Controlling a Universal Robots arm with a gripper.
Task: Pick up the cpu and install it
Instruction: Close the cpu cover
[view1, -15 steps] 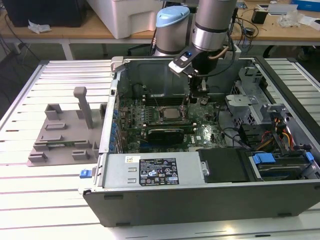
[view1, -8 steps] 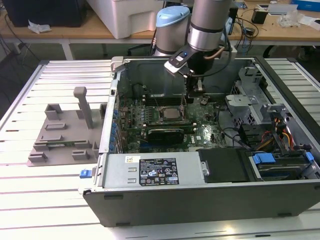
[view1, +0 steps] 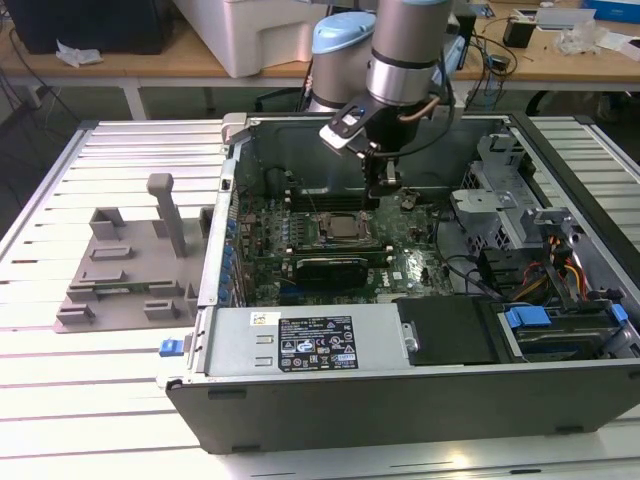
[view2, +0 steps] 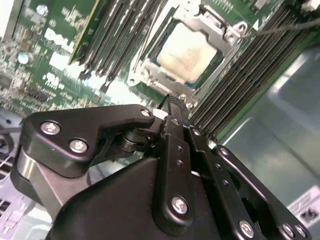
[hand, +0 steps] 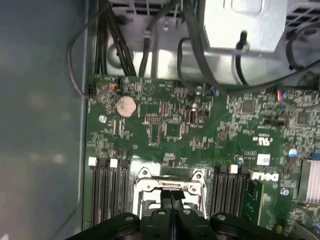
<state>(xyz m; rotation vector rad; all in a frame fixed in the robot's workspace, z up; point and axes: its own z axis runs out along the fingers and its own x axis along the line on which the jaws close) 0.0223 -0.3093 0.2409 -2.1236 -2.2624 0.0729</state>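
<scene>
The cpu (view1: 345, 228) lies flat in the motherboard socket inside the open computer case, its silvery top facing up. In the second wrist view the cpu (view2: 192, 50) sits inside the metal socket frame (view2: 150, 75). My gripper (view1: 386, 186) hangs just above the board at the socket's far edge, near the case's back wall. Its black fingers (view2: 172, 107) are pressed together with nothing between them. In the first wrist view the gripper (hand: 172, 199) is over the frame's edge (hand: 170, 186), and the fingers hide the cpu.
A grey plastic tray (view1: 130, 270) lies on the slatted table at the exterior view's left. Memory slots (hand: 107, 192) flank the socket. Cables (hand: 190, 45) and a metal drive cage (view1: 500, 200) crowd the case's right; the power supply (view1: 310, 340) fills its near side.
</scene>
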